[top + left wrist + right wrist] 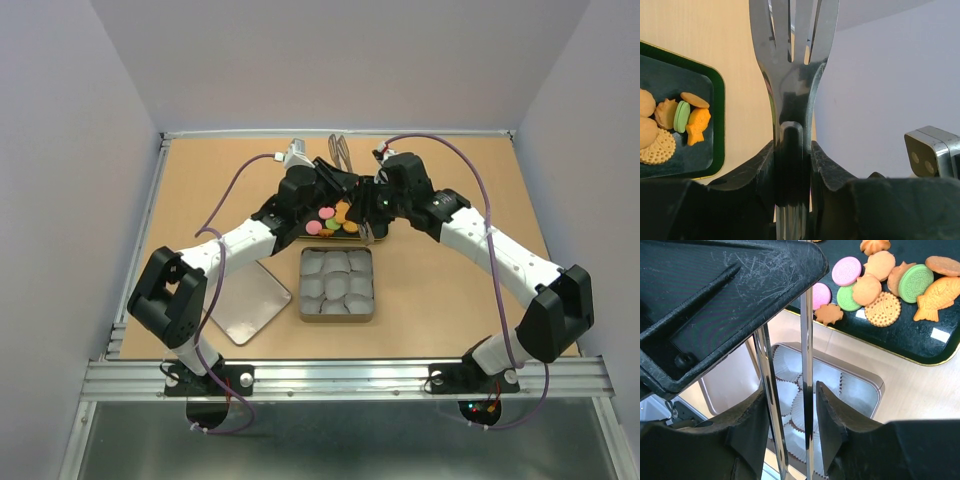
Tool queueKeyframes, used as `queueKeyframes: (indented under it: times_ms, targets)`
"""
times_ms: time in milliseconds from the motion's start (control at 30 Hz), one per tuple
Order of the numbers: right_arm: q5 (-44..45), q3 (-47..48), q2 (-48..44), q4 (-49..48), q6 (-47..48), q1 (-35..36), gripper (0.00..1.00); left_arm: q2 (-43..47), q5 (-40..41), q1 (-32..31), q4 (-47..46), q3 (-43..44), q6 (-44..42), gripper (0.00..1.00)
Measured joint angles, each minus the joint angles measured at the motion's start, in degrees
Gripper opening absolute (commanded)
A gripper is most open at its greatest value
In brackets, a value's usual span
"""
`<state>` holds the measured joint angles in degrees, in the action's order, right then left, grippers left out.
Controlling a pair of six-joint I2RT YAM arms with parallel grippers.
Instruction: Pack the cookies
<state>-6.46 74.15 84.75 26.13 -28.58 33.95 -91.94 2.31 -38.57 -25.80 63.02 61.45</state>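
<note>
The cookies (335, 218) lie in a loose heap on a dark tray (376, 236): round orange, pink and green discs plus a few orange flower and fish shapes (880, 285) (675, 122). Metal tongs (340, 150) hang in the air above the tray's far edge. My left gripper (792, 150) is shut on the tongs (790, 90) across their flat width, their forked tips pointing away. My right gripper (792, 405) stands around the two tong arms (807, 340). One arm rests on its left finger; a thin gap separates the other from its right finger.
A square tin (303, 285) lined with white paper cups (790, 390) stands just in front of the tray. Its flat lid (245, 305) lies to the left near the left arm. Both arms meet over the tray, and the left gripper's body (715, 285) is close above the right one.
</note>
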Motion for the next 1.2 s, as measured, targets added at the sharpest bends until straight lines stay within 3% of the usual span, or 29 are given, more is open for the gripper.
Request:
queueKeyframes:
  times_ms: [200,533,867,1000,1200]
  targets:
    - [0.0,0.0,0.0,0.0,0.0,0.0,0.43,0.0,0.0,-0.1,0.8,0.5,-0.1,0.32]
    - [0.1,0.0,0.0,0.1,-0.2,0.0,0.21,0.0,0.1,-0.3,1.3,1.1,-0.3,0.57]
    - [2.5,0.1,0.3,0.5,-0.2,0.0,0.2,0.6,0.8,-0.3,3.8,1.7,-2.5,0.6]
    - [3.7,0.9,1.7,1.7,0.3,0.0,0.17,5.5,3.5,-0.2,8.5,0.8,-5.5,0.6]
    - [1.2,3.0,6.7,2.6,0.4,0.3,0.18,23.4,9.8,4.8,15.1,-7.4,-11.5,0.67]
